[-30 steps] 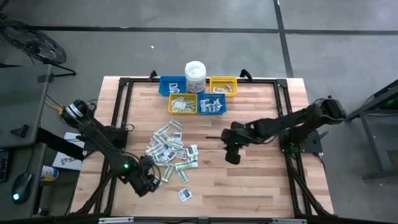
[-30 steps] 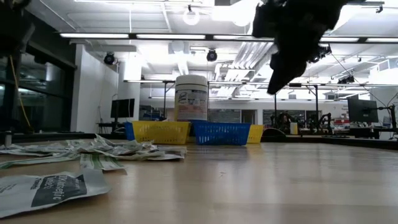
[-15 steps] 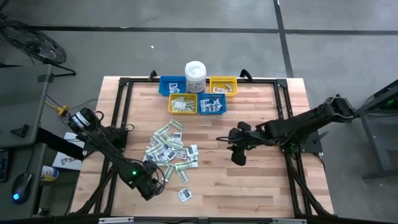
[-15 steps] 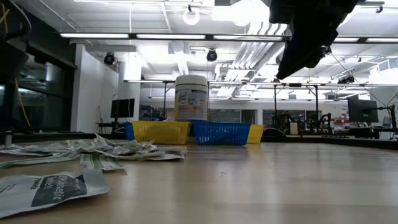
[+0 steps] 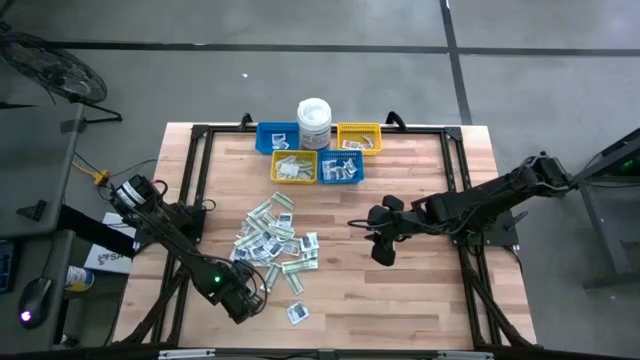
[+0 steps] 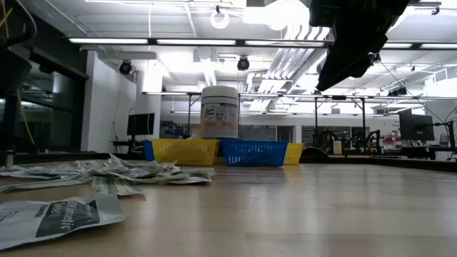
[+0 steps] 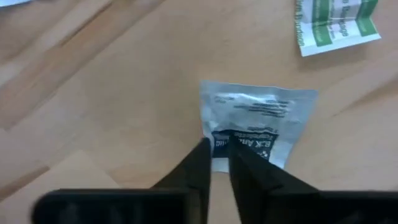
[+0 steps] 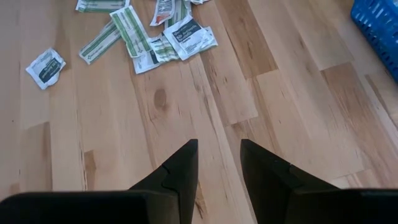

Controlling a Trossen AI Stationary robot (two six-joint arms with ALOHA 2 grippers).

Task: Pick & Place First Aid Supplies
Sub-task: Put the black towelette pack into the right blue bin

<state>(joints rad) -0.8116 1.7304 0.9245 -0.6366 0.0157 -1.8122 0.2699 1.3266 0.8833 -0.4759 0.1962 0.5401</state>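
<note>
My left gripper (image 7: 219,163) is low at the near edge of the table (image 5: 420,300). Its two fingers (image 7: 198,167) are drawn narrow and they are still a little apart over the near edge of a white packet (image 7: 256,124) with dark print, which lies flat on the wood. A green-and-white strip (image 7: 336,22) lies near it, apart. The pile of packets (image 5: 272,238) is spread in the middle of the table, in front of the yellow and blue bins (image 5: 318,167). My right gripper (image 8: 217,163) hangs above bare wood to the right of the pile, with its fingers partly apart and holding nothing.
</note>
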